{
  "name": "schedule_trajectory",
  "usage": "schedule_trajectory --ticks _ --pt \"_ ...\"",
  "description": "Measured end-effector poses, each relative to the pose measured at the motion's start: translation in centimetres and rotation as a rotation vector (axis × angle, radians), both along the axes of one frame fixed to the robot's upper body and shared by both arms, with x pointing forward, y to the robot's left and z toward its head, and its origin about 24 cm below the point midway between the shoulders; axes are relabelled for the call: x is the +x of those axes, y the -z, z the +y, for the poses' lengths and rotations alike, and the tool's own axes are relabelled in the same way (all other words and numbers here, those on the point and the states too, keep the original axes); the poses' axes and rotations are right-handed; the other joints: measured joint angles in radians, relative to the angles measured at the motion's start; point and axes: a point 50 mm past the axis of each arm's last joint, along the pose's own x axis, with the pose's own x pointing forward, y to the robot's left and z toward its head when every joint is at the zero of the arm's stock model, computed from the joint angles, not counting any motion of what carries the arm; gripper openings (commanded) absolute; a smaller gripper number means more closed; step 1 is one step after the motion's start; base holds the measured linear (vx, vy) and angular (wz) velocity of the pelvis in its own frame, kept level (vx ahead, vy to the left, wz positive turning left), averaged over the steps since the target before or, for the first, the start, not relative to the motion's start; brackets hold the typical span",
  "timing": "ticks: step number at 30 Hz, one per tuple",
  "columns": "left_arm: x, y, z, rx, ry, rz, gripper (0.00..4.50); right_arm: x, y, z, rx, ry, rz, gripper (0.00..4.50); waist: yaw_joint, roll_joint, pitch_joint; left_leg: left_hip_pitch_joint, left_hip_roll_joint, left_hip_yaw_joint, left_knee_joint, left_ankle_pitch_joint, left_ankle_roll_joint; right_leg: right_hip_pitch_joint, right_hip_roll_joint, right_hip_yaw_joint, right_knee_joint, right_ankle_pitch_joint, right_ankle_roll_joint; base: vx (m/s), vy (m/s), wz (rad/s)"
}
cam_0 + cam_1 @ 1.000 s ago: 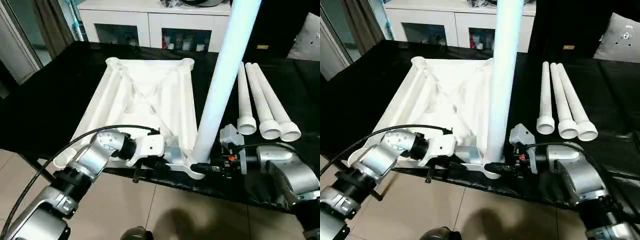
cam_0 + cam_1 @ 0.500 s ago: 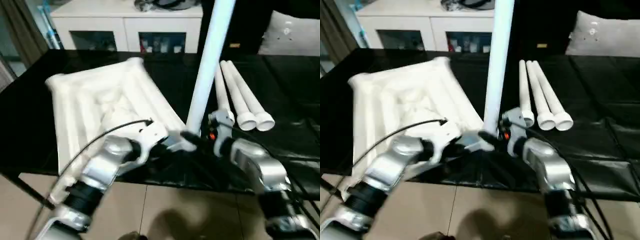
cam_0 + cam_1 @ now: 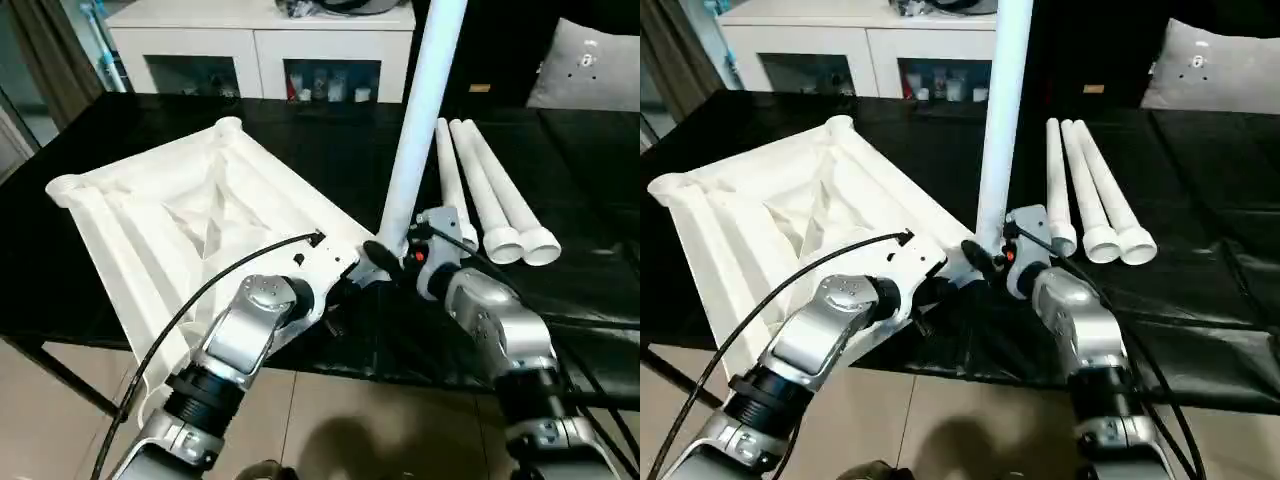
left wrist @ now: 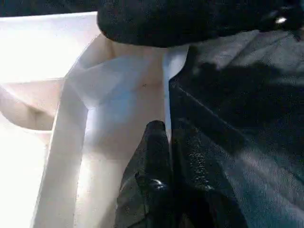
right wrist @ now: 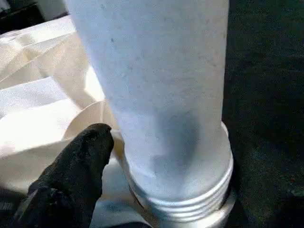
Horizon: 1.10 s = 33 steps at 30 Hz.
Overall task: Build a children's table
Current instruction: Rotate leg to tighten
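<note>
Tabletop [image 3: 190, 215]: white, ribbed underside up, lying skewed on the black counter [image 3: 620, 190], near corner overhanging the front edge.
Standing leg [image 3: 425, 100]: upright in the near-right corner socket [image 5: 190, 209]; threaded collar visible above the socket rim in the right wrist view, so judged not fully seated.
Spare legs [image 3: 490, 195]: three, side by side on the counter to the right of the standing leg, wide ends toward the robot, well apart from the tabletop.
Left tool [image 4: 168, 156]: fingers together, pinching the thin edge wall of the tabletop close to the socket corner.
Right tool [image 3: 392, 262]: at the base of the standing leg; one black finger [image 5: 76, 161] beside the leg, just apart from it; state cannot be told, no firm clamp on the leg visible.
Step, as judged: first leg being seated; three still to fit.
Risk, leg: tall, barely engaged, no sure hold; could tip out of the socket or cross-thread if turned while tilted.
Risk, tabletop: held by a thin edge only; pull or twist could slide the overhanging corner off the counter.
Risk, spare legs: round, unrestrained; nudge from the right forearm could roll them.
</note>
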Motion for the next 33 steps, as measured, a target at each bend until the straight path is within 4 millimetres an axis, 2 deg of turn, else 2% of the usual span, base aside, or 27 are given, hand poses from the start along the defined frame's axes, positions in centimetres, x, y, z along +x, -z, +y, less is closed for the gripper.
schedule_trajectory --ticks 4,9,14,20,27,31,33 --pt "0.0 0.1 0.5 0.001 0.069 -0.022 0.00 -1.3 0.2 -2.1 -0.011 -0.075 -0.001 4.45 0.024 0.000 0.001 0.000 0.000 0.000 0.000 0.000 0.000 0.000 0.000 0.000 0.000 0.000 0.001 0.000 0.000 0.00" --pt "0.0 0.2 1.9 0.024 0.196 -0.040 0.00 -2.7 -1.2 -4.9 -0.076 -0.236 -0.046 4.45 0.038 0.002 0.001 0.000 0.000 0.000 0.000 0.000 0.000 0.000 0.000 0.000 -0.001 0.000 0.002 0.000 0.000 0.00" --pt "-0.5 0.2 2.9 0.050 0.393 -0.042 0.00 -3.7 -2.1 -6.2 -0.131 -0.404 -0.047 4.45 0.049 0.003 0.000 0.000 0.000 0.000 0.000 0.000 0.001 0.001 0.000 0.000 -0.001 -0.001 0.003 0.000 0.000 0.00" --pt "-0.9 0.0 3.4 0.094 0.582 -0.051 0.00 -4.7 -2.7 -5.6 -0.204 -0.627 -0.082 4.45 0.053 0.003 0.000 0.000 0.000 0.000 0.000 -0.001 0.001 0.002 0.000 0.000 -0.001 -0.001 0.002 0.000 0.000 0.00" --pt "-0.6 0.0 3.4 0.104 0.676 -0.052 0.00 -5.5 -2.1 -4.6 -0.222 -0.783 -0.052 3.78 0.049 0.003 0.000 0.001 0.000 0.000 0.000 -0.001 0.001 0.002 0.000 0.000 0.000 -0.001 0.002 0.000 0.000 0.00" --pt "-0.4 -0.1 3.5 0.109 0.690 -0.051 0.00 -5.2 -1.9 -4.4 -0.225 -0.791 -0.047 3.34 0.049 0.003 0.000 0.001 0.000 0.000 0.000 0.000 0.001 0.002 0.000 0.000 0.000 -0.001 0.002 0.000 0.000 0.00" --pt "-0.3 -0.1 3.5 0.110 0.695 -0.053 0.00 -5.1 -1.8 -4.4 -0.223 -0.792 -0.043 3.29 0.050 0.003 0.000 0.001 0.000 0.000 0.000 0.000 0.001 0.002 0.000 0.000 0.000 0.000 0.002 0.000 0.000 0.00"
